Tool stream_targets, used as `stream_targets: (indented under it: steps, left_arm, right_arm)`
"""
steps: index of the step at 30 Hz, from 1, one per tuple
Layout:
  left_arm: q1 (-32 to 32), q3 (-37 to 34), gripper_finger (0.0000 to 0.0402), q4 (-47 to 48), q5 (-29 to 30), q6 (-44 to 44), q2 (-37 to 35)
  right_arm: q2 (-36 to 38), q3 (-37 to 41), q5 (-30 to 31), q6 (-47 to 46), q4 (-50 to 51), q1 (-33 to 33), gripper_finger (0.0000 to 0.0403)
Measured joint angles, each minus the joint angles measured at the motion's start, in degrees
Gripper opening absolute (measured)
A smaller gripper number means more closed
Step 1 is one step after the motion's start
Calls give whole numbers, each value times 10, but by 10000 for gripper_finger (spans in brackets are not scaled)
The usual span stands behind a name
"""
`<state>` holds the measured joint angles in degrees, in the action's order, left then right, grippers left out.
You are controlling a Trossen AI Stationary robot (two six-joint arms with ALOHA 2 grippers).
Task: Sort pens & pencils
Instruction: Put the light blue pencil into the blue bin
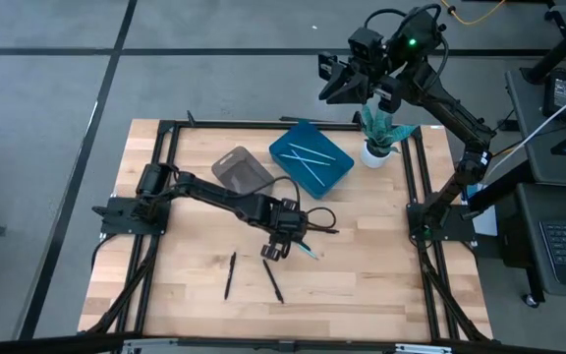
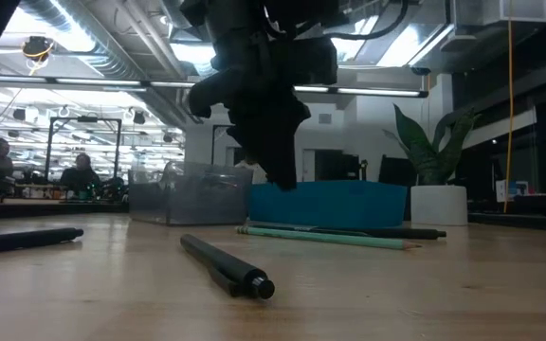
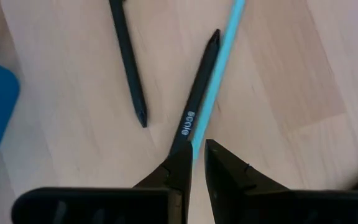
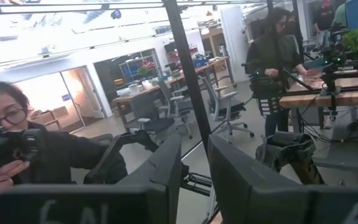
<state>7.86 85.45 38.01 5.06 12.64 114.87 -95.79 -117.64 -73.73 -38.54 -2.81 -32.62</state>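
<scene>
Three light blue sticks point(image 1: 310, 154) lie in the blue tray. On the table lie one light blue stick point(image 3: 219, 74) and three black ones: one point(image 3: 197, 93) right beside it, one point(image 1: 273, 280) nearer, one point(image 1: 230, 273) to its left. My left gripper point(image 3: 197, 155) hovers, shut, just above the left end of the blue stick and its black neighbour; in the low view its tips point(image 2: 282, 180) are clear of the table. My right gripper point(image 1: 334, 79) waits, part open, high beyond the far edge.
The blue tray point(image 1: 285, 157) sits at the far middle, with a clear grey container point(image 1: 244, 169) to its left. A potted plant point(image 1: 379, 138) stands at the far right. Bare wood lies along the near edge and the right side. People show in the room behind.
</scene>
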Motion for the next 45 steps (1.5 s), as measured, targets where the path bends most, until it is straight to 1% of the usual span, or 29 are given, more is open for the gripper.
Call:
stream_targets:
  steps: [6,8,10,12,27,30,35,39,45]
  left_arm:
    - [1,0,39,-1,-3,0,8]
    - [2,0,39,8,-15,0,12]
    - [2,1,39,-7,-25,0,21]
    - [2,-1,39,10,-22,-1,23]
    - [-5,0,39,0,-19,-3,22]
    - [-8,0,39,0,-37,-14,22]
    - [-11,0,39,0,-42,-25,22]
    - [-15,0,39,-1,-65,-35,22]
    - [-15,0,39,-1,-68,-40,22]
  right_arm:
    - [0,0,0,0,0,0,83]
    - [0,0,0,-1,0,0,83]
    - [0,0,0,-2,0,0,83]
    - [0,0,0,-2,0,0,83]
    - [0,0,0,-1,0,0,83]
    - [0,0,1,-2,0,0,83]
    - [0,0,5,-2,0,0,83]
    - [0,0,6,-4,0,0,83]
    - [0,0,7,-4,0,0,83]
